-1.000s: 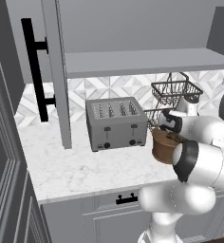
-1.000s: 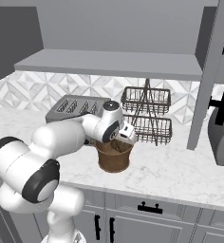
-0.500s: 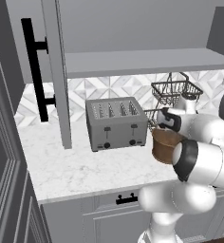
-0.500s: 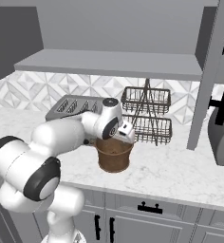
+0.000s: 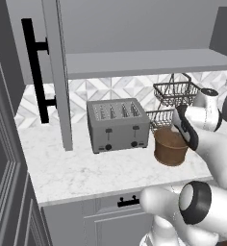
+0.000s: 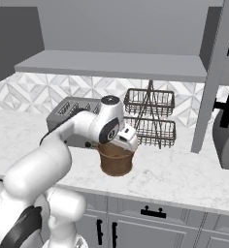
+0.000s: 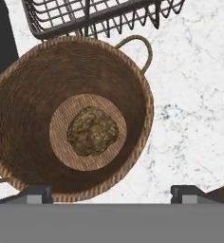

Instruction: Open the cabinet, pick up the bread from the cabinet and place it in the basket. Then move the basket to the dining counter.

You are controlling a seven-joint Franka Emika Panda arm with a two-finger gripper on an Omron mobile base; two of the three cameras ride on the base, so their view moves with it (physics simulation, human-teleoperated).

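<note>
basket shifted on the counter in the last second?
No. The basket sits in the same spot in front of the wire rack, right of the toaster, in both base views. The bread lies on its bottom.

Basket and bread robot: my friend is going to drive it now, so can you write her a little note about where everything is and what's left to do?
Gripper: open, holding nothing, right above the basket.
Bread: lying on the basket's bottom.
Basket: upright on the marble worktop, between the toaster and the black wire rack.
Cabinet: door open, shelf bare.
Done: cabinet opened, bread put in the basket.
Left: grab the basket and carry it to the dining counter.
</note>
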